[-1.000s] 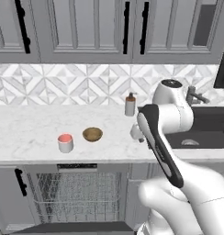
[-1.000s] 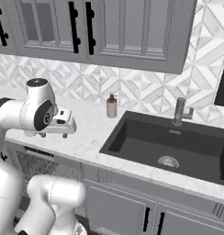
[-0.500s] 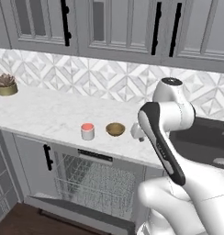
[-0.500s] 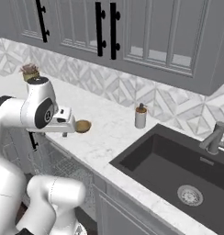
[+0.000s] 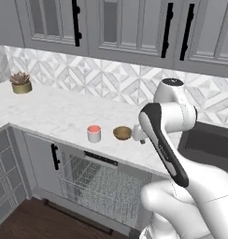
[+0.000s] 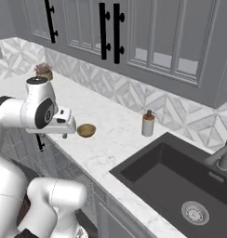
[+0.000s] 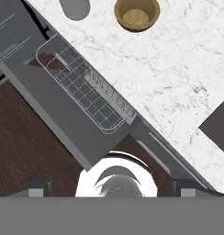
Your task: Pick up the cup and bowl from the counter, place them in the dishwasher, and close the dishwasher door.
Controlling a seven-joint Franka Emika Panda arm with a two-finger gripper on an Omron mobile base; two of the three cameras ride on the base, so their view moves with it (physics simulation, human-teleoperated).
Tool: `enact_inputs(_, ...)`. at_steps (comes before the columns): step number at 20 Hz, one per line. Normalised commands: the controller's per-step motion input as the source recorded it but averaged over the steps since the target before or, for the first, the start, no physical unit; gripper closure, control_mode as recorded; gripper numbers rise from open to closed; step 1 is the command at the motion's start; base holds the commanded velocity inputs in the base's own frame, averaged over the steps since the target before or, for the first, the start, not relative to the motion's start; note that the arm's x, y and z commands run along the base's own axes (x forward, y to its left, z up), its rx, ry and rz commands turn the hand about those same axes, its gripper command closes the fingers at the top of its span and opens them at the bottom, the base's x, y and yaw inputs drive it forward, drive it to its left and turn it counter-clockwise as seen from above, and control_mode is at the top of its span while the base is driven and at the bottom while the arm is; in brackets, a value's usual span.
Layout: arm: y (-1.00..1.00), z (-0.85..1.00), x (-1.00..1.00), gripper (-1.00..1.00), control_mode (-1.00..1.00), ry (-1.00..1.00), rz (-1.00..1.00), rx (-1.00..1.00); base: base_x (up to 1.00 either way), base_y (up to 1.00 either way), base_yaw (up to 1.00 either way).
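Fingers [image 7: 112, 193] spread, empty, in front of veined marble counter [image 7: 178, 87] bearing round wooden bowl [image 7: 136, 13].

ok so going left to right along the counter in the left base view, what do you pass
potted plant → cup → bowl → the robot's hand, right beside the bowl → dark sink

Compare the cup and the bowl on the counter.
The cup is white outside with a red-pink inside; the bowl is brown-olive all over. The cup stands taller and narrower; the bowl is shallower and wider. Both sit upright on the counter, side by side above the open dishwasher.
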Motion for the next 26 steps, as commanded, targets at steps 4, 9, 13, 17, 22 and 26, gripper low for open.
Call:
enact_inputs(4,0.0,0.0,0.0,-1.0,1.0,0.0,0.0,0.0,0.0,-0.05,0.41)
enact_inputs(9,0.0,0.0,0.0,-1.0,1.0,0.0,0.0,0.0,-0.04,-0.06,0.31)
enact_inputs(13,0.0,0.0,0.0,-1.0,1.0,0.0,0.0,0.0,-0.38,-0.07,0.17)
enact_inputs(17,0.0,0.0,0.0,-1.0,1.0,0.0,0.0,0.0,-0.43,-0.06,0.09)
enact_inputs(22,0.0,0.0,0.0,-1.0,1.0,0.0,0.0,0.0,-0.15,-0.36,0.02)
enact_inputs(26,0.0,0.0,0.0,-1.0,1.0,0.0,0.0,0.0,0.0,-0.53,0.0)
